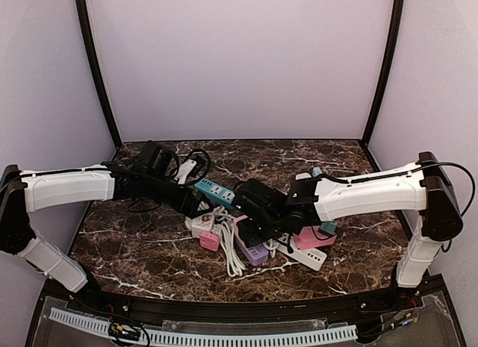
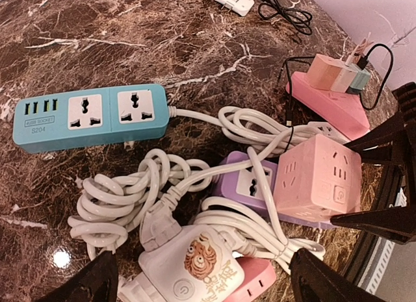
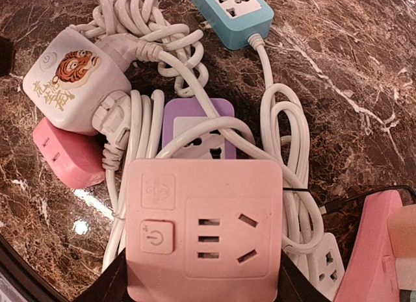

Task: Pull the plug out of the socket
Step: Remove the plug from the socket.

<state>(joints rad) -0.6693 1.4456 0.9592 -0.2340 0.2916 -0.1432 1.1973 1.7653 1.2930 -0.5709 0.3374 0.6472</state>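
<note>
Arms are meeting from both sides over a heap of power strips at mid-table in the top view, where the left gripper [image 1: 196, 207] is hanging at the heap's left edge and the right gripper [image 1: 252, 227] is standing over its middle. In the left wrist view, you are seeing the left jaws standing wide and holding nothing, poised above the white tiger-print block [image 2: 195, 260], while the pink cube plug [image 2: 318, 178] is sitting seated in the purple socket strip [image 2: 229, 169] off to the right. In the right wrist view, the right fingers [image 3: 114, 282] are clamping the cube's two sides. Be watching for the purple strip rising with the cube, since nothing is pinning it down. White cords [image 3: 140, 133] are looping across its face and are likely to be dragging the neighbouring strips along. A tilted pull is risking a slip on the smooth pink faces.
</note>
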